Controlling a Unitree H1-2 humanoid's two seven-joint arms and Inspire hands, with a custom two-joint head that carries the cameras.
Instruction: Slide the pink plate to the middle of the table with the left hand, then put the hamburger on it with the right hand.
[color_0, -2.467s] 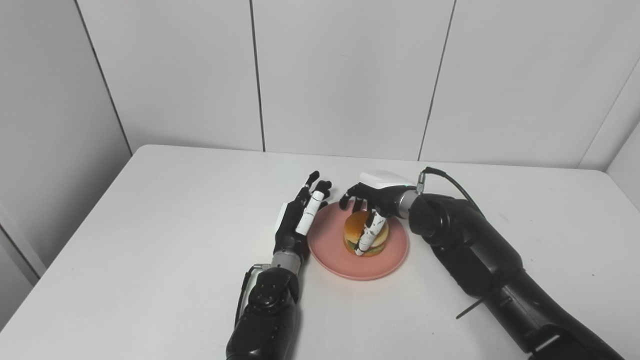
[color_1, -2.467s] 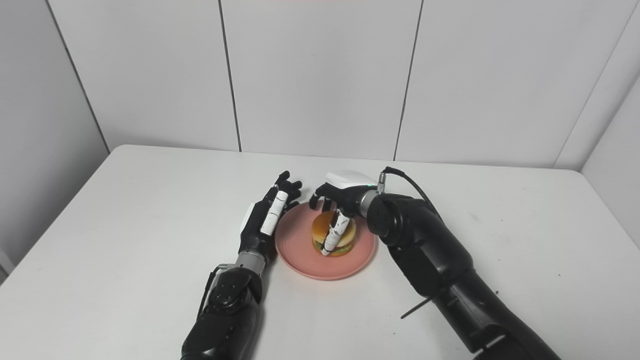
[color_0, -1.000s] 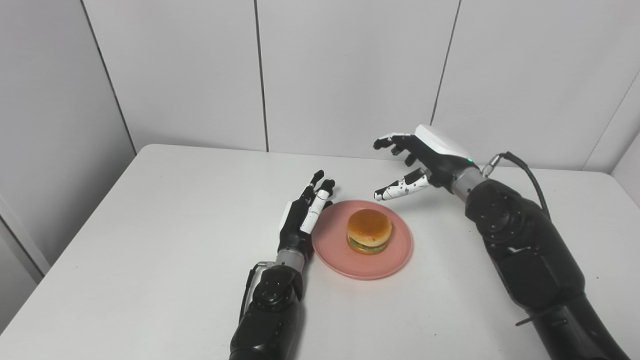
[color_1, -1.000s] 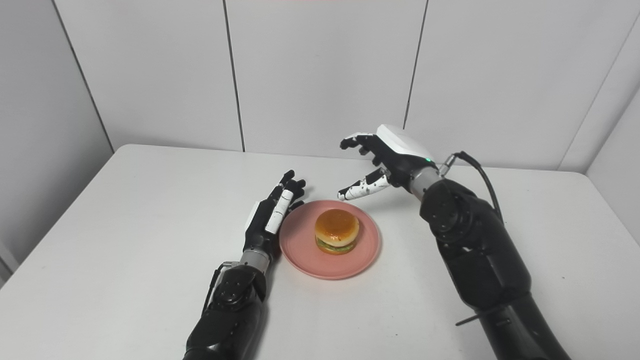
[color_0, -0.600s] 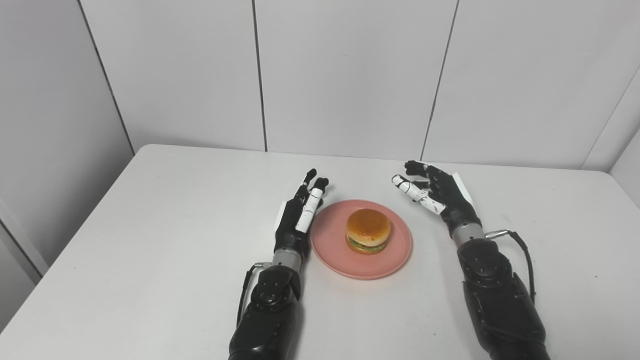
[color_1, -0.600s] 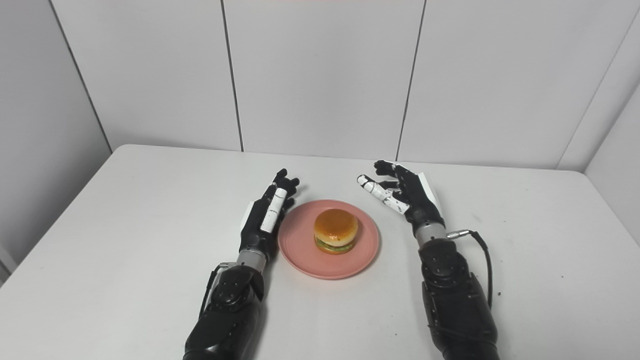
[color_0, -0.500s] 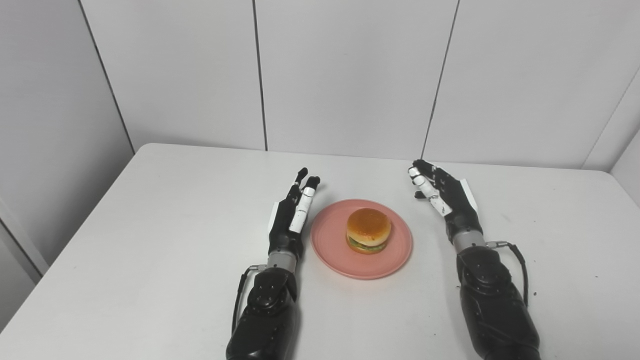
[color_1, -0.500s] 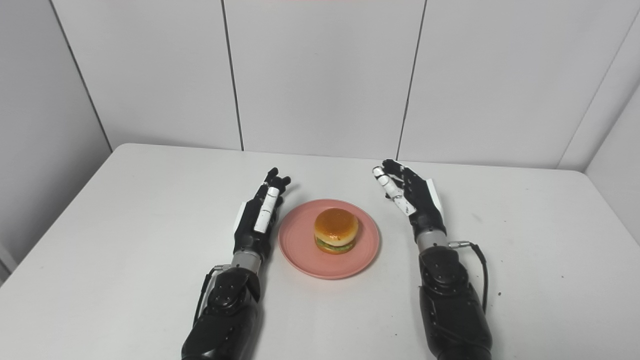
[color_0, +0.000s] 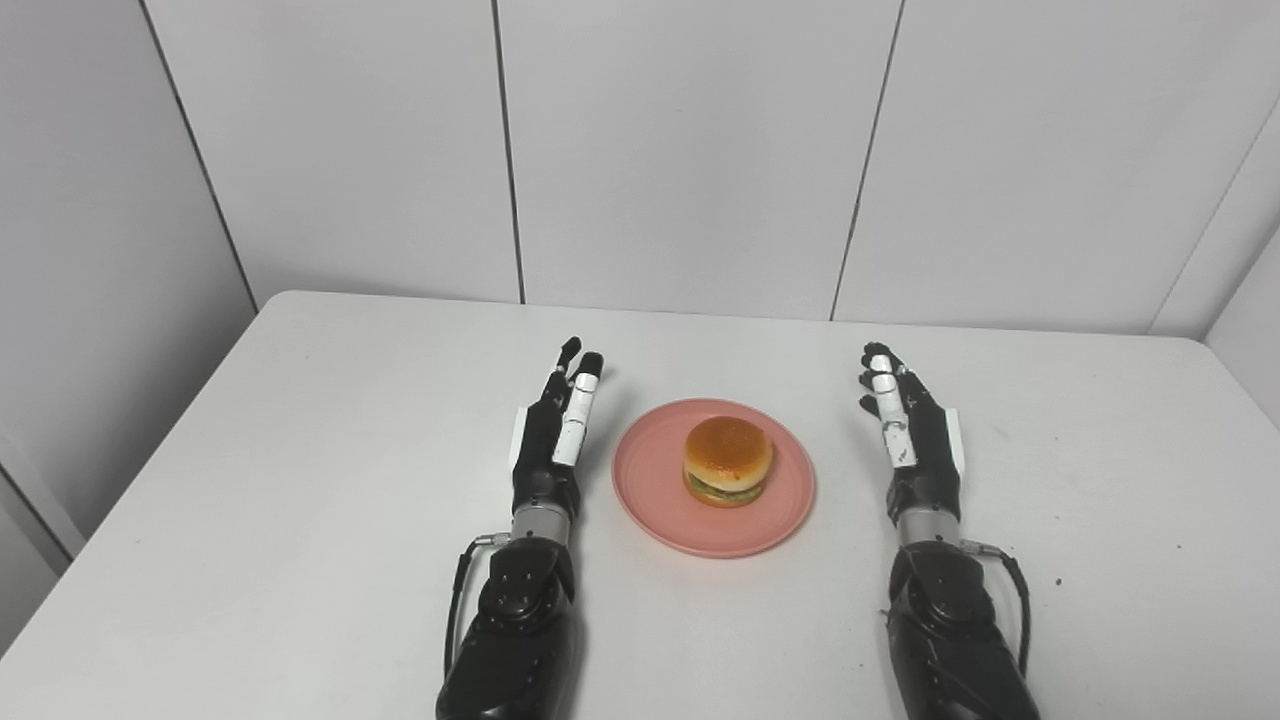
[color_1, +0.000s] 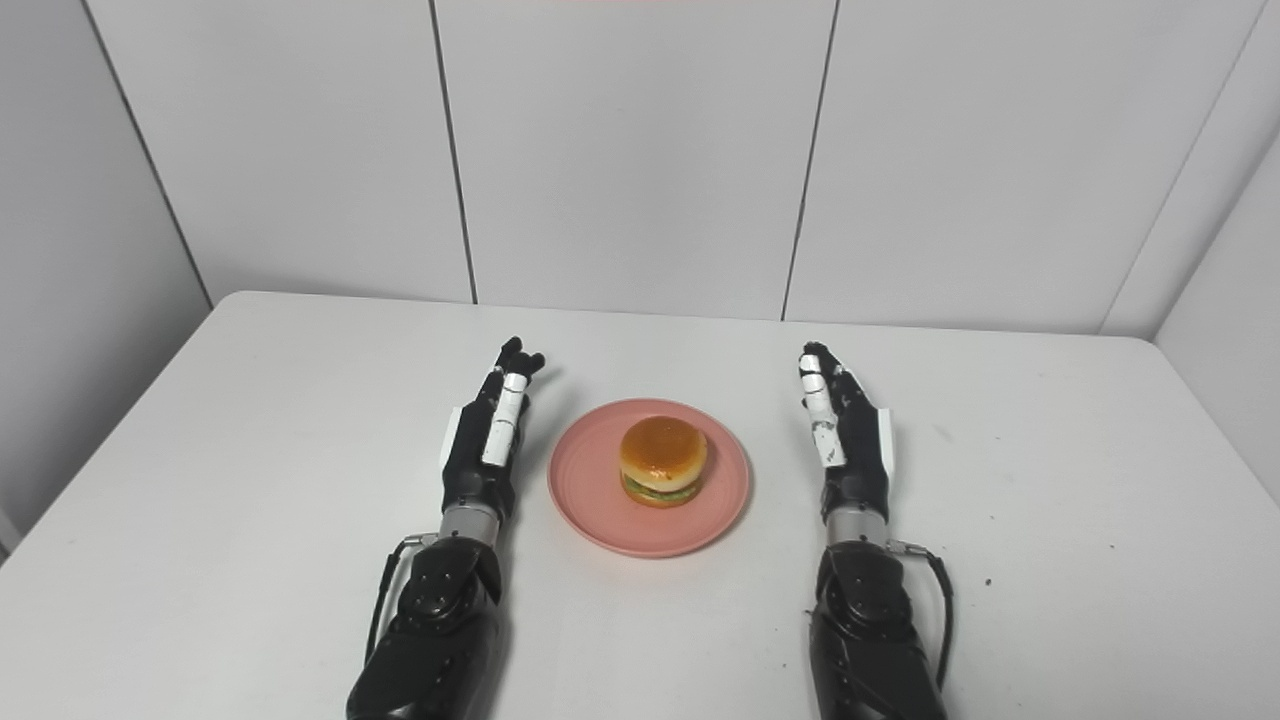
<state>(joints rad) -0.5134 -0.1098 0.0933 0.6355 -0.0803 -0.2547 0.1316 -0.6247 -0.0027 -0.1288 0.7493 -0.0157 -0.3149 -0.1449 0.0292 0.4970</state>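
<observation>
The pink plate (color_0: 660, 500) lies at the middle of the white table, with the hamburger (color_0: 727, 461) standing upright on it. My left hand (color_0: 550, 440) rests on the table just left of the plate, fingers straight and apart from it, holding nothing. My right hand (color_0: 912, 438) rests on the table to the right of the plate, well clear of it, fingers straight, holding nothing. Both hands also show in the right eye view, the left hand (color_1: 482, 435) and the right hand (color_1: 845, 435) either side of the plate (color_1: 600, 510).
The white table (color_0: 300, 420) meets grey wall panels at the back. A few small dark specks lie on the table at the right (color_0: 1058, 580). Nothing else stands on it.
My right hand let go of the hamburger, lifted, swung out to the right and came down on the table. My left hand drew a little left, away from the plate. The view shifted slightly.
</observation>
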